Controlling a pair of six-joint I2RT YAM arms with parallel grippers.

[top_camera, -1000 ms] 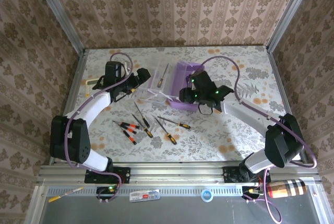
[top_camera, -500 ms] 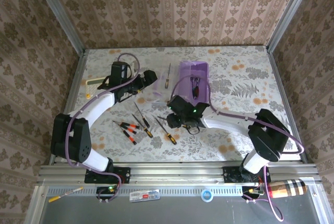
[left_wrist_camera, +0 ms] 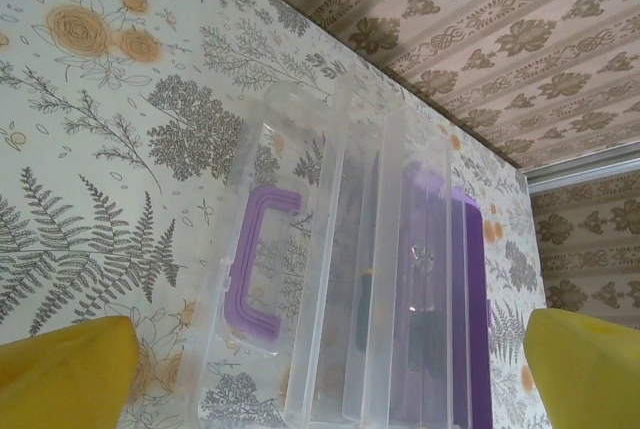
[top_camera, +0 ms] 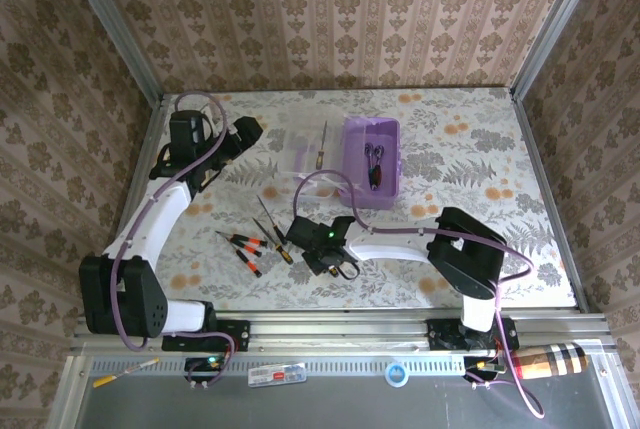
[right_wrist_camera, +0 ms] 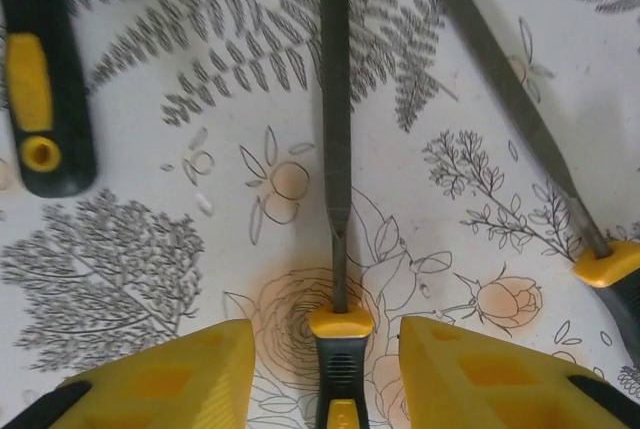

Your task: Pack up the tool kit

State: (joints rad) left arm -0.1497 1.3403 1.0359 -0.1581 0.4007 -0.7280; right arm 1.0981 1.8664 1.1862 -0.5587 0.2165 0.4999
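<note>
Top view: one purple box (top_camera: 356,154) sits far centre on the table (top_camera: 470,149) with its lid off and one red-handled pliers (top_camera: 374,163) inside. Clear plastic parts (top_camera: 300,154) lie just left of the box, with a lone screwdriver (top_camera: 321,142) by them. I count about five loose tools (top_camera: 262,239) toward the front, left of the right gripper (top_camera: 327,252). It is down low over the table, and its arm may hide more. The left gripper (top_camera: 250,134) is near the clear parts but not touching them.

Left wrist view: the left gripper (left_wrist_camera: 320,374) is spread wide, with nothing between its two yellow fingertips (left_wrist_camera: 60,374). Ahead, side by side, are one clear lid (left_wrist_camera: 300,179) with one purple handle (left_wrist_camera: 262,269), one clear tray (left_wrist_camera: 395,239), then the purple box. A dark tool shows through the tray, but I can't tell which.

Right wrist view: three screwdrivers lie on the table. The right gripper's jaws are parted and straddle the handle of the middle screwdriver (right_wrist_camera: 335,149). There are gaps on both sides, so it isn't gripped.
</note>
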